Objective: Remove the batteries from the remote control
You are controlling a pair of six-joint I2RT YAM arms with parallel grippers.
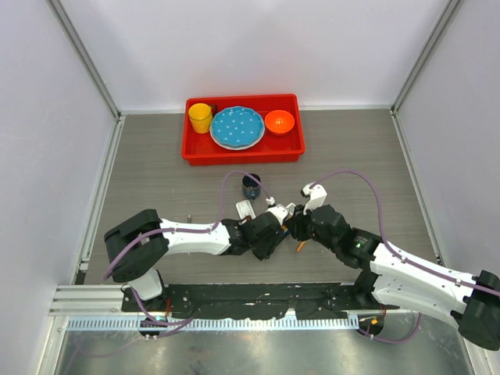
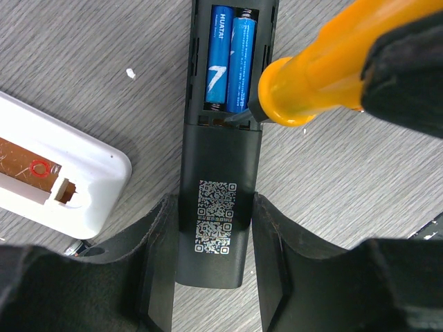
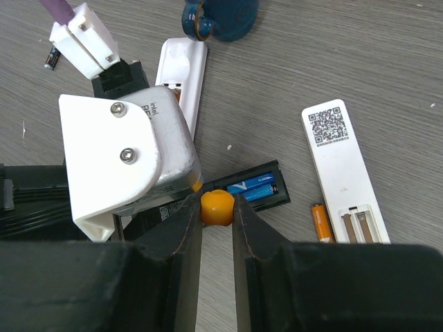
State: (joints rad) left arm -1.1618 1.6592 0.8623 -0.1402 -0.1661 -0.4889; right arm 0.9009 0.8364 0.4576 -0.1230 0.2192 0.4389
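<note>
A black remote control (image 2: 218, 173) lies back-up on the table, its compartment open with two blue batteries (image 2: 232, 59) side by side inside. My left gripper (image 2: 214, 235) is shut on the remote's lower end, one finger on each long side. My right gripper (image 3: 217, 214) is shut on the orange handle of a screwdriver (image 3: 217, 206). The dark tip of the screwdriver (image 2: 239, 119) rests at the lower end of the right-hand battery. The same blue batteries (image 3: 256, 188) show just beyond my right fingertips. A loose orange battery (image 3: 320, 221) lies on the table to the right.
A white remote (image 3: 342, 173) with an open bay lies right of the black one, another white remote (image 3: 181, 69) lies behind it. A blue mug (image 1: 251, 186) stands just beyond. A small dark battery (image 3: 50, 57) lies far left. A red tray (image 1: 242, 152) holds a cup, a plate and a bowl.
</note>
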